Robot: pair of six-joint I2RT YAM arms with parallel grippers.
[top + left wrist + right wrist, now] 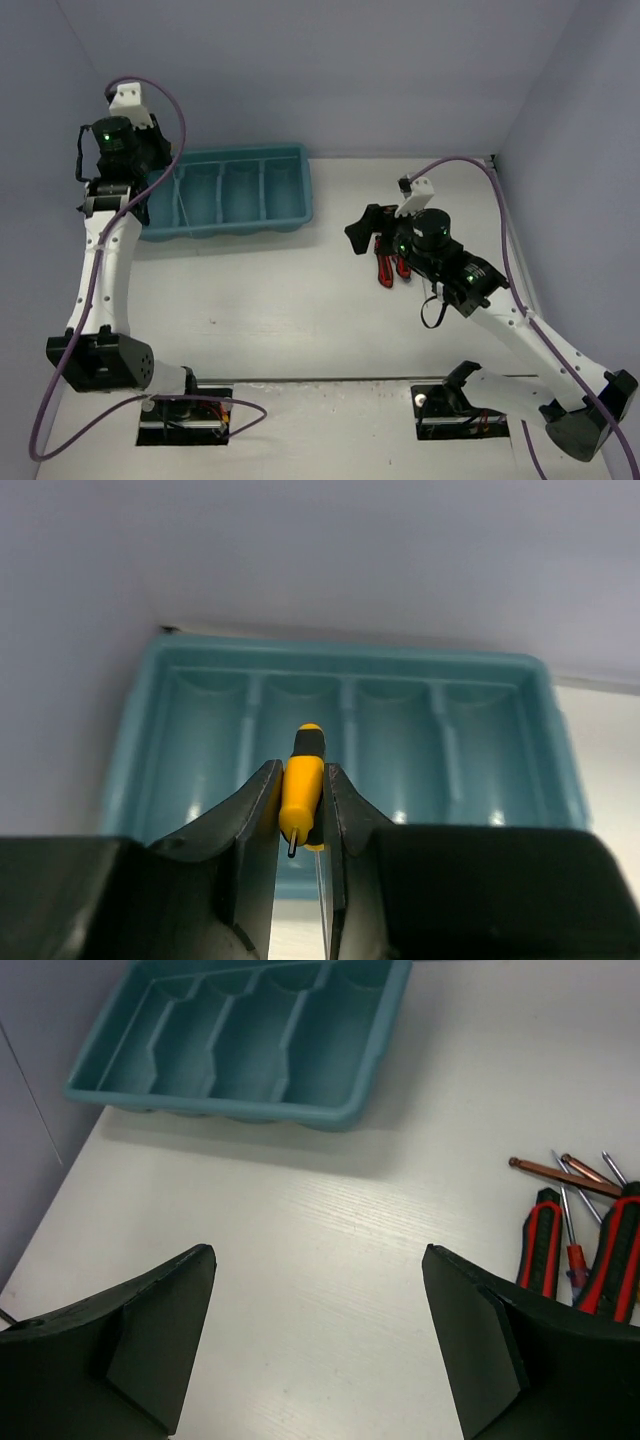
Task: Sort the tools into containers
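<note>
1. Closest in, the white bench [290, 320] fills the lower middle of the top view.
2. A bit further in, right of centre, the right end effector [366, 230] hangs over the bench. Its jaws are spread wide with nothing in them. Its own wrist view shows just bare bench between the two dark fingers.
3. Right beside it are the screwdrivers [390, 262], red-and-black handles, lying flat on the bench. In the right wrist view they sit at the right edge of the frame, with a few thin screwdrivers [566, 1210] lying between and behind them. The shafts overlap, so the count is hard to call.
4. Far side, upper left of the top view, is the teal tray [290, 190]. It has four oblong compartments side by side and sits well apart from the screwdriver pile.
5. The left end effector [155, 160] is up at the tray's left end, pinched narrow on a yellow screwdriver [301, 790]. The black cap points toward the tray and the metal tip points back at the wrist camera. The screwdriver isn't lying in any compartment, and which compartment it's over can't be told.
</note>
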